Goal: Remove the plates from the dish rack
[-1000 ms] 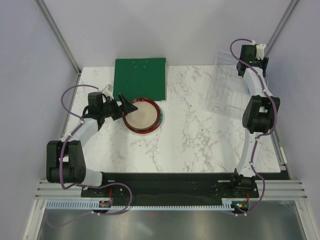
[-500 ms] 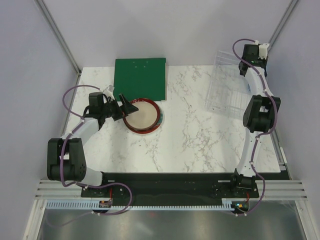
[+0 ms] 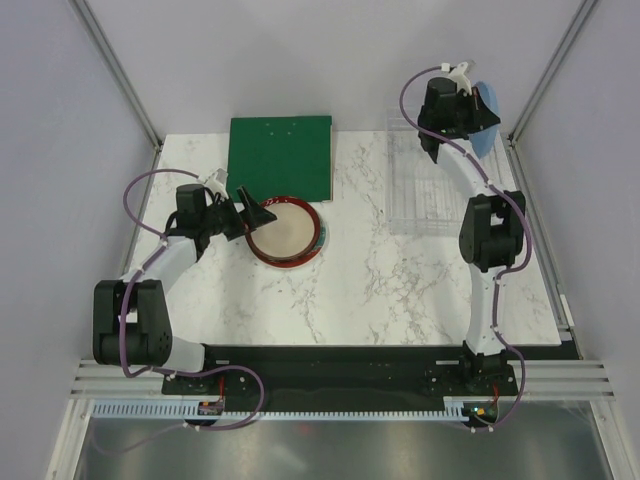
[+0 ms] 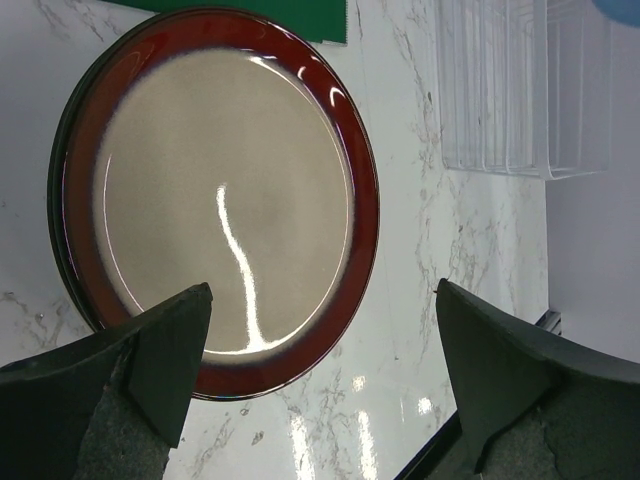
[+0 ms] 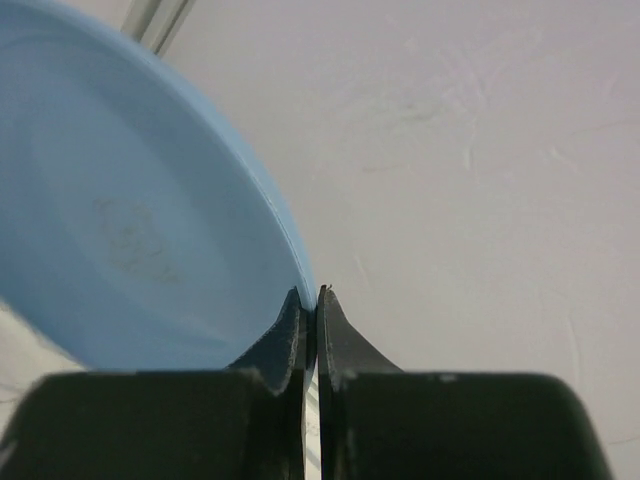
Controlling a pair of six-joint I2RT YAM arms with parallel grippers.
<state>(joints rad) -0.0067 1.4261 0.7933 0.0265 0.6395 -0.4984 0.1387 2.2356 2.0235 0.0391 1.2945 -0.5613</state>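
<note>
A dark red-rimmed plate with a beige centre (image 3: pixel 287 232) lies flat on the marble table, just in front of the green board; it also shows in the left wrist view (image 4: pixel 215 190), where a darker edge peeks out under its left side. My left gripper (image 3: pixel 260 212) is open and empty, its fingers (image 4: pixel 170 340) spread over the plate's left rim. My right gripper (image 3: pixel 468 118) is held high at the back right and is shut on the rim of the light blue plate (image 3: pixel 487 122), which stands on edge (image 5: pixel 130 230). The clear dish rack (image 3: pixel 425 185) stands below it and looks empty.
The flat green square board (image 3: pixel 280 158) lies at the back left, touching the red plate's far edge. Metal frame posts and grey walls close in both sides and the back. In the left wrist view the rack (image 4: pixel 525 90) is at the top right.
My right arm has swung left and up, and the light blue plate now shows in its gripper. The dish rack has shifted left. The left arm and the red plate have barely moved.
</note>
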